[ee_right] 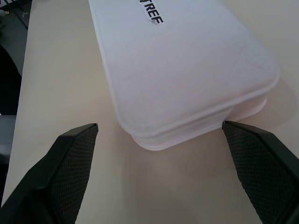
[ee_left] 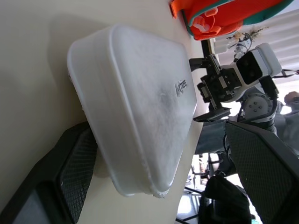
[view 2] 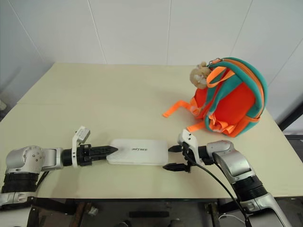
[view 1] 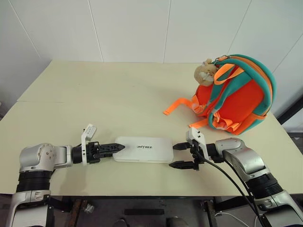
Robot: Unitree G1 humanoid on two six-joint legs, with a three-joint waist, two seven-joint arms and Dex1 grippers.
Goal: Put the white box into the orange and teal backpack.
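Spanning most of both head views, the cream table (view 1: 94,104) carries every item; its near edge is cut off behind the two arms.

The orange and teal backpack (view 1: 239,97) stands on the table well beyond the white box, toward the robot's right. Its strap side faces the robot. Loose orange webbing trails from its base onto the table surface toward the box side. A tan plush charm (view 1: 205,72) hangs at its upper edge, on the side nearer the box. No opening of the backpack can be made out from this side.

The white box (view 1: 144,149) lies flat on the table, lid side up, near the front edge. Its long axis runs left to right across the robot, one short end toward each gripper. Dark lettering sits at the middle of the lid; in the head views it reads the right way up and can be made out as "UNITREE".

The right gripper (view 1: 182,155) is level with the box's right short end. Its jaws stand wide apart, one finger on each side of that end, and hold nothing; in the right wrist view both fingers stand clear of the box.

The left gripper (view 1: 117,148) is at the box's left short end, jaws spread wide and straddling a corner of the box. Whether either finger touches the box cannot be told.
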